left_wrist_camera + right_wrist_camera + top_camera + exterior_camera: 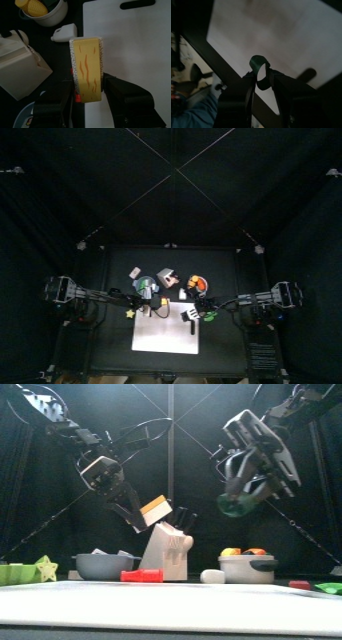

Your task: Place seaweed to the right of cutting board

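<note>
right wrist view: right hand point(263, 82) pinches dark-green seaweed point(260, 65) upright.

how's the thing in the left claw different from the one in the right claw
The left claw holds a yellow block with orange wavy lines and a speckled edge; the right claw holds a dark green seaweed piece. The block is broad, flat and boxy, while the seaweed is small and rounded. Both are pinched between jaws and held in the air.

Cutting board point(133, 55) cut by edge.
</note>
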Controlling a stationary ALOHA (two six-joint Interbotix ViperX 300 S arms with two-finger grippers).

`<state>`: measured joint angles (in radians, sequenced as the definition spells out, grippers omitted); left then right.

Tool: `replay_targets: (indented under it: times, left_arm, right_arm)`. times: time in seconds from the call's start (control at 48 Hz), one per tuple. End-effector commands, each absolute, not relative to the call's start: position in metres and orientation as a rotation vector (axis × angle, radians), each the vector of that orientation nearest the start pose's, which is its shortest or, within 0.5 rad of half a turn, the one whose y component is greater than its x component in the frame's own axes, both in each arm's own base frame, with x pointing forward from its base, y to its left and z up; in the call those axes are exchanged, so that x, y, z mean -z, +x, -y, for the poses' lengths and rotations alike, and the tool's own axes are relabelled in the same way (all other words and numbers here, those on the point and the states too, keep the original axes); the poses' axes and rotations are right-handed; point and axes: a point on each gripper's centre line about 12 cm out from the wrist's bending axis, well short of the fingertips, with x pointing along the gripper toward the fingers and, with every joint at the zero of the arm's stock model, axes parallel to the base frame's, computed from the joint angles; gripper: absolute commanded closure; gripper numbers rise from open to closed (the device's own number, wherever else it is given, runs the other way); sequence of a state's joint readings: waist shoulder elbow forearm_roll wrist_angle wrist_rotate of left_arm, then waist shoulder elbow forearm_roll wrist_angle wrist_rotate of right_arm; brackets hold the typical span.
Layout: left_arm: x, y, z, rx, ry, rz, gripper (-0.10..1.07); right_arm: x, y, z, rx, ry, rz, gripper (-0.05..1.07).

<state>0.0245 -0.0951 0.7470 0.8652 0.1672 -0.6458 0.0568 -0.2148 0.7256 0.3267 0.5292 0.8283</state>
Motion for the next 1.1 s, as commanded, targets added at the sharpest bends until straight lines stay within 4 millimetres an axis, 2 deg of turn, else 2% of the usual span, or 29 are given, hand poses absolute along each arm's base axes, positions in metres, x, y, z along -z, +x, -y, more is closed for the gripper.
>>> replay_targets:
  times: [0.0, 0.271, 0.396, 0.562, 0.688, 0.958, 1.083]
  left_arm:
    - [-0.181, 0.355, -0.025, -0.068, 0.238, -0.735, 0.39]
    - [-0.182, 0.353, -0.025, -0.069, 0.238, -0.735, 0.39]
    - [-0.182, 0.352, -0.025, -0.071, 0.238, -0.735, 0.39]
    - [-0.181, 0.352, -0.025, -0.071, 0.238, -0.737, 0.39]
    - [-0.181, 0.352, -0.025, -0.071, 0.238, -0.737, 0.39]
    - [-0.181, 0.352, -0.025, -0.070, 0.238, -0.738, 0.39]
    - [-0.181, 0.352, -0.025, -0.070, 0.238, -0.738, 0.39]
  right_arm:
    - [-0.192, 0.302, -0.048, 0.375, 1.025, -1.125, 0.35]
    - [-0.162, 0.276, -0.065, 0.424, 0.940, -1.369, 0.35]
    - [-0.144, 0.274, -0.071, 0.445, 0.874, -1.438, 0.34]
    - [-0.130, 0.280, -0.071, 0.466, 0.798, -1.479, 0.32]
    - [-0.126, 0.282, -0.068, 0.479, 0.756, -1.493, 0.28]
    - [-0.128, 0.283, -0.067, 0.482, 0.736, -1.502, 0.06]
    - [-0.131, 0.285, -0.068, 0.476, 0.733, -1.499, 0.04]
